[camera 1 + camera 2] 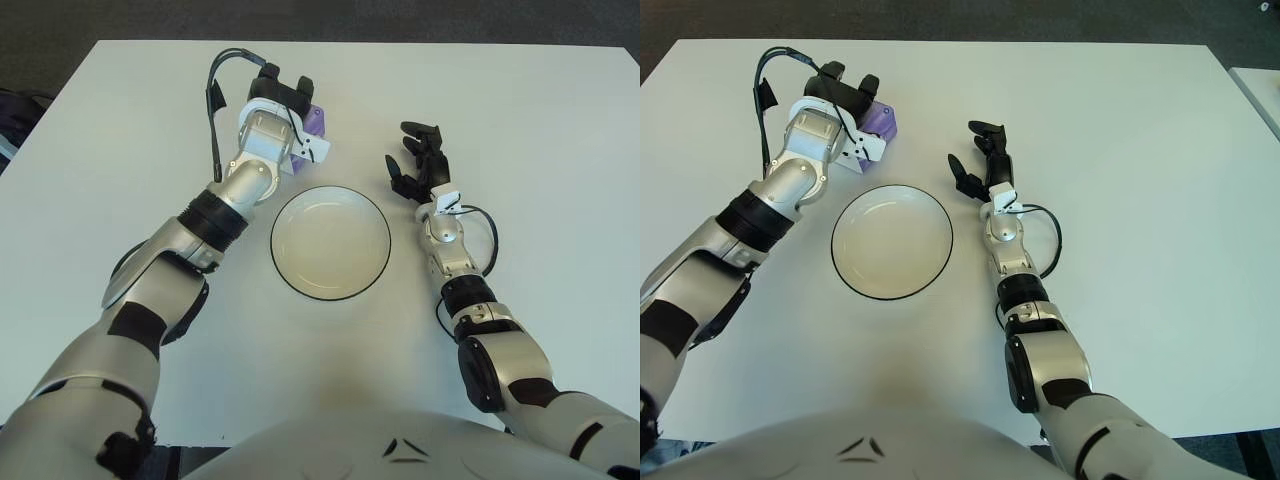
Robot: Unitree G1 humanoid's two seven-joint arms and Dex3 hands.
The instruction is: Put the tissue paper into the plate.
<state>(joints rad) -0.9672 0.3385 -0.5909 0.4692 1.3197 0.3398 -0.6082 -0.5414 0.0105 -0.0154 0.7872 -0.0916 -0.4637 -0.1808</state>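
Note:
The tissue pack [314, 121] is purple and lies on the white table, up and to the left of the plate. My left hand [296, 112] covers most of it, with the dark fingers [281, 86] curled over its far edge and the thumb at its near edge, so only the pack's right end shows. The white plate [330, 243] with a dark rim sits at the table's middle with nothing in it. My right hand [416, 165] shows just right of the plate, fingers spread and holding nothing.
A black cable [216, 95] loops off my left wrist. The white table [540, 140] extends to both sides, with its far edge at the top. A dark object [12, 110] sits off the table's left edge.

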